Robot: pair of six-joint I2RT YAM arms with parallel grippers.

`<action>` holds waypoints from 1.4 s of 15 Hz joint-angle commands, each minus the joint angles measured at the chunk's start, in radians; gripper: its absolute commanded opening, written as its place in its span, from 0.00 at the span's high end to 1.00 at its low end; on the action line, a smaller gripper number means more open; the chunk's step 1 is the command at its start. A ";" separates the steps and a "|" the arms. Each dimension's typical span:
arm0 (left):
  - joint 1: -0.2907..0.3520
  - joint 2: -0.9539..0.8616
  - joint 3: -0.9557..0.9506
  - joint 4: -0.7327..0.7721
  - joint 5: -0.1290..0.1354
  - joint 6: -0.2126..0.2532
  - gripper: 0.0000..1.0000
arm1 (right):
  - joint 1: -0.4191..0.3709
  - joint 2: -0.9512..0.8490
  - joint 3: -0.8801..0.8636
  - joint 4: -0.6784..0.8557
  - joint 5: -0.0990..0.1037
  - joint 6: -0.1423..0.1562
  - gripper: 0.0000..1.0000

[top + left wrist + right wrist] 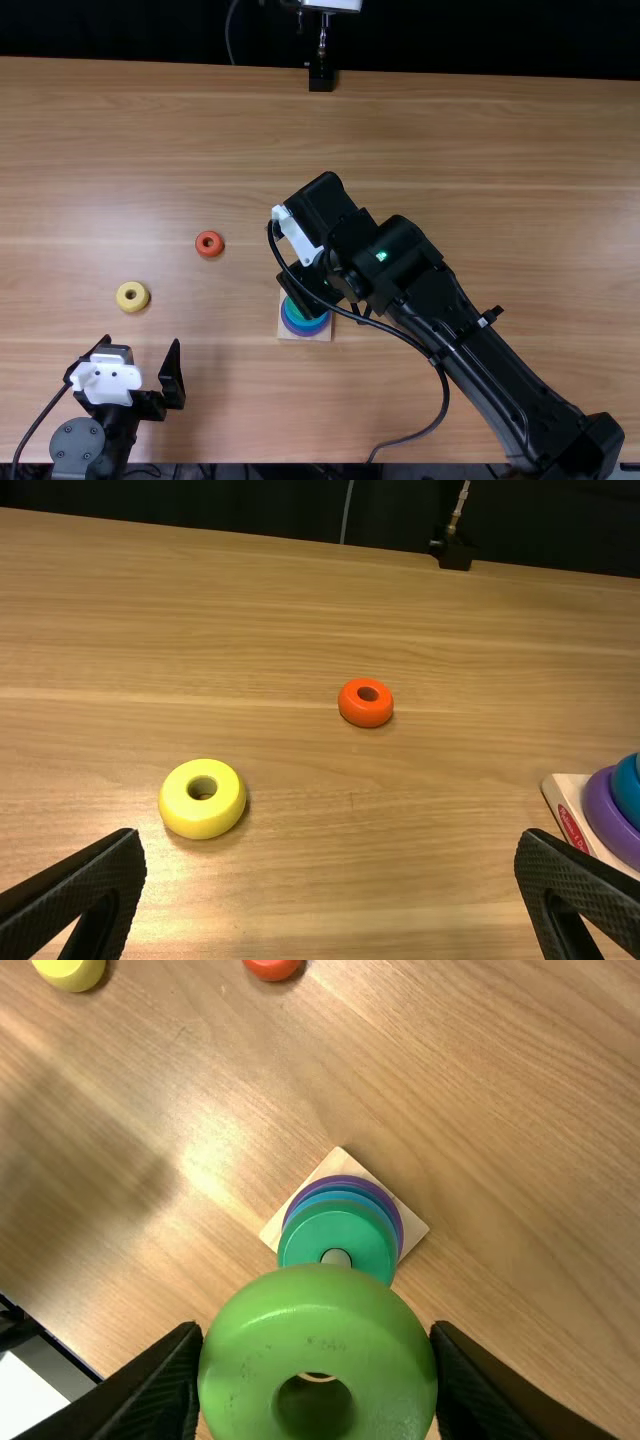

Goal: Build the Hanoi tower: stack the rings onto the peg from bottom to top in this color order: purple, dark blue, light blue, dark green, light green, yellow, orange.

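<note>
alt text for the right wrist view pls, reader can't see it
The right gripper holds a light green ring just short of a peg stacked with purple, blue and dark green rings. Yellow and orange rings lie on the table.

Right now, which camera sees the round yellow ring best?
The left wrist view: the round yellow ring looks big and whole there, hole and all. The top view shows it whole but smaller; the right wrist view cuts it off at the edge.
</note>
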 commanded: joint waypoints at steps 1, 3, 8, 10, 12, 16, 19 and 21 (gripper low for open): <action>0.011 -0.012 -0.053 -0.011 0.007 0.006 0.00 | 0.000 -0.004 -0.011 -0.003 0.008 0.004 0.00; 0.011 -0.012 -0.053 -0.011 0.007 0.006 0.00 | -0.001 -0.004 -0.014 0.008 0.006 0.007 0.00; 0.011 -0.012 -0.053 -0.011 0.007 0.008 0.00 | -0.038 -0.006 0.006 0.019 0.003 0.009 0.00; 0.011 -0.012 -0.053 -0.011 0.007 0.006 0.00 | -0.122 -0.006 0.010 0.029 0.005 0.011 0.00; 0.011 -0.012 -0.053 -0.011 0.007 0.006 0.00 | -0.256 -0.009 0.010 0.069 0.005 0.009 0.00; 0.010 -0.012 -0.053 -0.011 0.007 0.006 0.00 | -0.454 -0.072 -0.059 0.207 0.012 -0.002 0.00; 0.011 -0.012 -0.053 -0.011 0.007 0.006 0.00 | -0.553 -0.319 -0.347 0.500 0.073 -0.063 0.00; 0.011 -0.012 -0.053 -0.011 0.007 0.006 0.00 | -0.610 -0.470 -0.591 0.809 0.071 -0.116 0.00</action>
